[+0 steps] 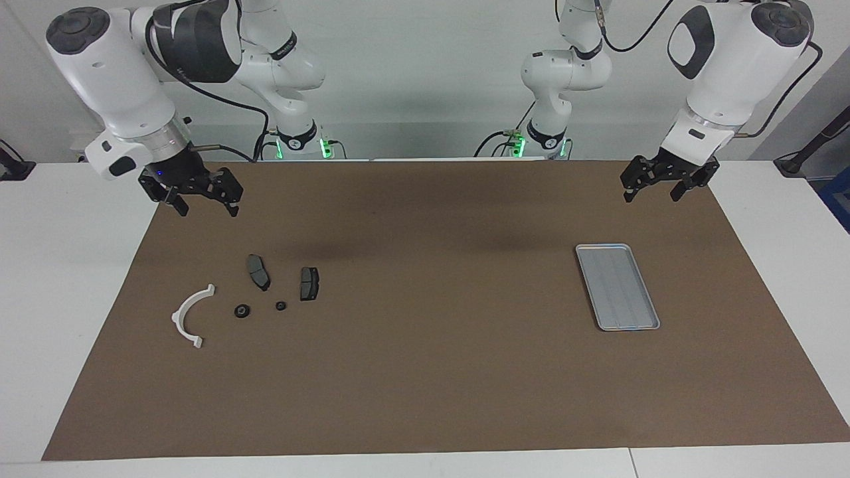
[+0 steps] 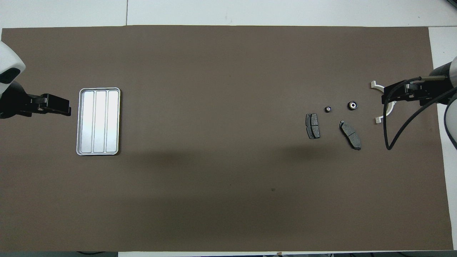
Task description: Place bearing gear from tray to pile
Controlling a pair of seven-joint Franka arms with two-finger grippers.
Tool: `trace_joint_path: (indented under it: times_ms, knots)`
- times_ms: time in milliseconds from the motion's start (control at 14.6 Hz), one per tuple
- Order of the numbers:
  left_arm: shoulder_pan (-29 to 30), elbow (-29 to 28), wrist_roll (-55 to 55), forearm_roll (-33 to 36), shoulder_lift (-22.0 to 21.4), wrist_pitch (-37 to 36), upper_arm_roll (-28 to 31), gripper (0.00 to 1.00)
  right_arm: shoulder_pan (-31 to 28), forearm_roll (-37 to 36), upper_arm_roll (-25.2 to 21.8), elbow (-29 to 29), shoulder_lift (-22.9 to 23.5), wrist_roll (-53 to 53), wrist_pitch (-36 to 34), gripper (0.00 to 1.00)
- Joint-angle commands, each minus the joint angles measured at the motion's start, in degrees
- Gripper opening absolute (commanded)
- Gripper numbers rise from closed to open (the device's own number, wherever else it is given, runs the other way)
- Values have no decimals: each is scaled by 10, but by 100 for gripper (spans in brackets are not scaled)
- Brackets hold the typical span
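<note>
The tray (image 1: 617, 287) sat bare below the left gripper (image 1: 667, 180), whose fingers hung spread. Both little gears (image 1: 242, 310) lay in the pile (image 1: 259, 272) under the spread right gripper (image 1: 199, 192), so the job looked done.

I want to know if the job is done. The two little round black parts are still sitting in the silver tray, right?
No. The tray holds nothing. Both small round parts lie on the brown mat with the pile, beside the two dark pads. The overhead view shows it.
</note>
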Motion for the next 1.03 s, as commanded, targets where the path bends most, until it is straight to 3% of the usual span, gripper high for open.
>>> trace_joint_path:
  times_ms: [0, 961]
  knots:
    - [5, -8, -1, 3, -10, 0, -5, 100, -10, 5, 5, -32, -28, 1, 3, 100]
    - [5, -8, -1, 3, -10, 0, -5, 100, 1, 11, 12, -20, -27, -3, 4, 100]
